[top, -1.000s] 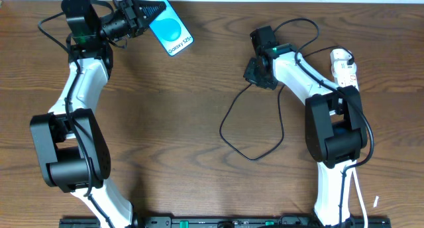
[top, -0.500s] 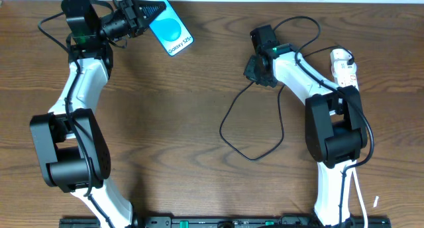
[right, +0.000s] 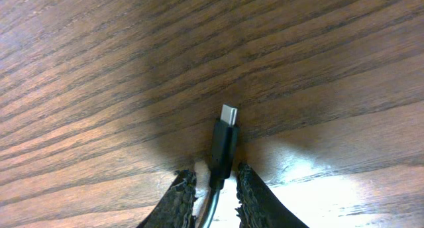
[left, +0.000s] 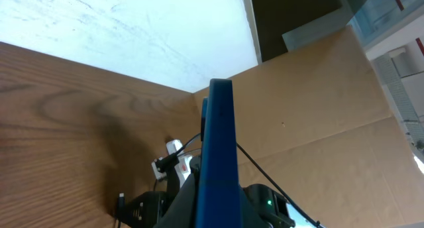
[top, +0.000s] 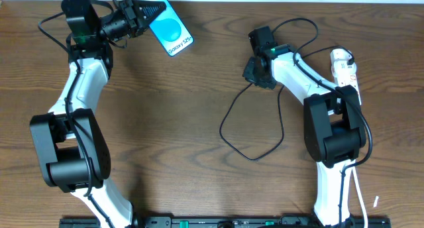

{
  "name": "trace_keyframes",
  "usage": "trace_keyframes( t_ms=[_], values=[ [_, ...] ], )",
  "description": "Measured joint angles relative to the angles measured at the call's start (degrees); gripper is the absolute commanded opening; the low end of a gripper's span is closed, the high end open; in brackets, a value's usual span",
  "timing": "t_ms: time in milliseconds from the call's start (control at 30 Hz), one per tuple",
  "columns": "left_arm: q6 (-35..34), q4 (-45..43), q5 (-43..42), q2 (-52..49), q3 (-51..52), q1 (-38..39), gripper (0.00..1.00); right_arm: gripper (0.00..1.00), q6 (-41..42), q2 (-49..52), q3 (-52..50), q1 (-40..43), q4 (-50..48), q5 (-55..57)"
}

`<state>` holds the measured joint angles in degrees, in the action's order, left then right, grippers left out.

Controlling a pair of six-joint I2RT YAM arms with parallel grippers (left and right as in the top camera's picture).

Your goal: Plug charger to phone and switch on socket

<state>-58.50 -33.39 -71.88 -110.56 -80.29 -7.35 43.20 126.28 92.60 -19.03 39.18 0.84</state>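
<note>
Open around charger (right: pixel 224 143) — right gripper (right: pixel 213 180); left gripper (top: pixel 154 13) holds phone (top: pixel 173 30).

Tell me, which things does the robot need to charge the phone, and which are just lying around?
For the job: the phone, held by the left gripper; the charger, its plug between the right gripper's open fingers; the socket, beside the right arm.

Just lying about: the white cable by the right arm's base; the cardboard beyond the table.
</note>
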Motion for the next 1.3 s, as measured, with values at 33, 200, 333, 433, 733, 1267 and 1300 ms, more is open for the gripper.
trace_keyframes(
  t_ms=[33,200,333,433,733,1267,1300],
  values=[
    [0.0,0.0,0.0,0.0,0.0,0.0,0.07,0.20,0.0,0.0,0.0,0.0,0.0,0.0],
    [0.0,0.0,0.0,0.0,0.0,0.0,0.07,0.20,1.0,0.0,0.0,0.0,0.0,0.0],
    [0.0,0.0,0.0,0.0,0.0,0.0,0.08,0.20,2.5,0.0,0.0,0.0,0.0,1.2],
    [0.0,0.0,0.0,0.0,0.0,0.0,0.08,0.07,3.3,0.0,0.0,0.0,0.0,1.9],
    [0.0,0.0,-0.5,0.0,0.0,0.0,0.07,0.01,4.2,0.1,0.0,0.0,0.3,3.1],
    [0.0,0.0,-1.3,0.0,0.0,0.0,0.07,0.17,4.3,0.1,0.0,0.0,0.4,4.4],
    [0.0,0.0,-1.3,0.0,0.0,0.0,0.07,0.17,4.3,0.1,0.0,0.0,0.4,4.6]
  ],
)
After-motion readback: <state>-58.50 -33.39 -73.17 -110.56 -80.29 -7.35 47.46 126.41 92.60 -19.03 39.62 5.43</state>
